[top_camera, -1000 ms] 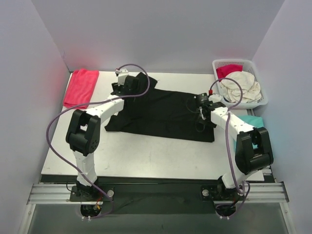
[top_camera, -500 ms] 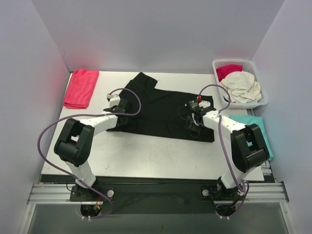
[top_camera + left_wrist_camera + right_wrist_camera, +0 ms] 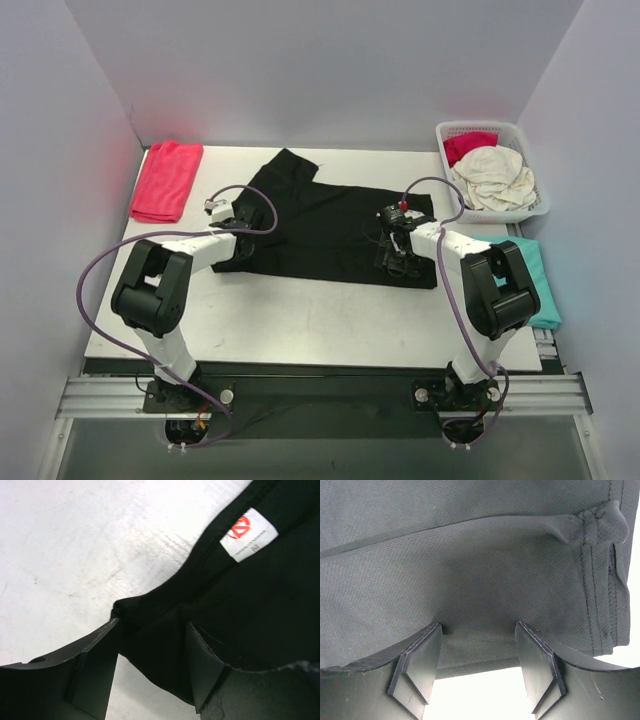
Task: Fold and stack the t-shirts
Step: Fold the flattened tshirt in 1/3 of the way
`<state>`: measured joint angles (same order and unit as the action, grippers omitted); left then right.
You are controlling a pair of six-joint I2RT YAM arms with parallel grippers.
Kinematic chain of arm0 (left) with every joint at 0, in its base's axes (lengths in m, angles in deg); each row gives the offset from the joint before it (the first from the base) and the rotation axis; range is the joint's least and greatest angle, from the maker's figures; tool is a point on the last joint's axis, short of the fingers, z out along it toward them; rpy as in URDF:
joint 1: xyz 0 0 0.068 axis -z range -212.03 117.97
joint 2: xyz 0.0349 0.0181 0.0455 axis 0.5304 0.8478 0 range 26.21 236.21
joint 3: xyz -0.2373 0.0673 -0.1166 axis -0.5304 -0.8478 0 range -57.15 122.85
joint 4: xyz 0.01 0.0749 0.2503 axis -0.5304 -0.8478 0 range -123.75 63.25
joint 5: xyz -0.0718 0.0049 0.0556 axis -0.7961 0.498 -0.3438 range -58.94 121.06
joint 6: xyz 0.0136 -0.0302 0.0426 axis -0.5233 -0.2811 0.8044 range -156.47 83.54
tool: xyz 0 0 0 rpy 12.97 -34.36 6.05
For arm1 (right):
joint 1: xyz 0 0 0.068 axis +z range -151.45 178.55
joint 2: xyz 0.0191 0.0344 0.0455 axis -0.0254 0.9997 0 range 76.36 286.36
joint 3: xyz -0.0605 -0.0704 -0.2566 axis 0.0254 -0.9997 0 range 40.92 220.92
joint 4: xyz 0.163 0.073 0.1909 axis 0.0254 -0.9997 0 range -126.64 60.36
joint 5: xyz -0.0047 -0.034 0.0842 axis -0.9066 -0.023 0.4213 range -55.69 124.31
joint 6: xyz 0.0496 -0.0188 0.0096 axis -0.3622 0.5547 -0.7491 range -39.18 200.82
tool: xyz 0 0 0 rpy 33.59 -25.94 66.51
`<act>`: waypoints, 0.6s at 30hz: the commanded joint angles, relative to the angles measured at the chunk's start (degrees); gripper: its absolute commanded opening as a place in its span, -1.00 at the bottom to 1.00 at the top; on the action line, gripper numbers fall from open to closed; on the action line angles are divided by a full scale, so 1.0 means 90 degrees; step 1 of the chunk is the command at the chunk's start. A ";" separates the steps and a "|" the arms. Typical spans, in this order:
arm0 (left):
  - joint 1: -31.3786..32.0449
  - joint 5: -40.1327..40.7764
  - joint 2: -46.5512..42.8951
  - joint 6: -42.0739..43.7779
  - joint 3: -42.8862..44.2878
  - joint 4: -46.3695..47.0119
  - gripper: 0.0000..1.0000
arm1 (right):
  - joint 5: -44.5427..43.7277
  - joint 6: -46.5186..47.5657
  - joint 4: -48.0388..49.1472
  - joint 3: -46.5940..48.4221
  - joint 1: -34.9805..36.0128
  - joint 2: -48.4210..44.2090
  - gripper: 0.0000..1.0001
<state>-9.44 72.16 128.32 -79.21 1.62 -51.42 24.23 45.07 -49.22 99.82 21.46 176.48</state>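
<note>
A black t-shirt (image 3: 320,222) lies spread flat across the middle of the table; its white neck label (image 3: 248,533) shows in the left wrist view. My left gripper (image 3: 236,220) (image 3: 152,652) is down at the shirt's left edge by the collar, open, with a fold of black cloth (image 3: 160,645) lying between the fingers. My right gripper (image 3: 393,256) (image 3: 477,652) is open too and sits low over the shirt's hem (image 3: 470,660) near its right end, the fingers on either side of the hem. A red t-shirt (image 3: 165,180) lies folded at the back left.
A white lattice basket (image 3: 532,213) at the back right holds a cream shirt (image 3: 495,178) and a red one (image 3: 468,146). A teal shirt (image 3: 531,275) lies at the table's right edge, just right of my right arm. Grey walls close in both sides.
Both grippers came toward the near side and down onto the black shirt: the left from the back sleeve to the collar edge, the right to the hem. Both stayed open.
</note>
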 commanded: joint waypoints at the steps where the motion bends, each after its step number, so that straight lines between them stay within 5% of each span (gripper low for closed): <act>1: -0.0214 0.0091 -0.0310 -0.0222 0.0014 -0.0560 0.28 | 0.0105 -0.0012 -0.0608 -0.0215 -0.0105 0.0351 0.21; 18: -0.0459 -0.0192 -0.1637 -0.1090 -0.1137 -0.1019 0.28 | 0.0340 -0.0471 -0.0882 -0.0888 -0.0047 -0.0283 0.10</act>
<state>-13.25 69.97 117.41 -86.33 -6.78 -58.85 27.05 42.95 -48.43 96.62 20.39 174.03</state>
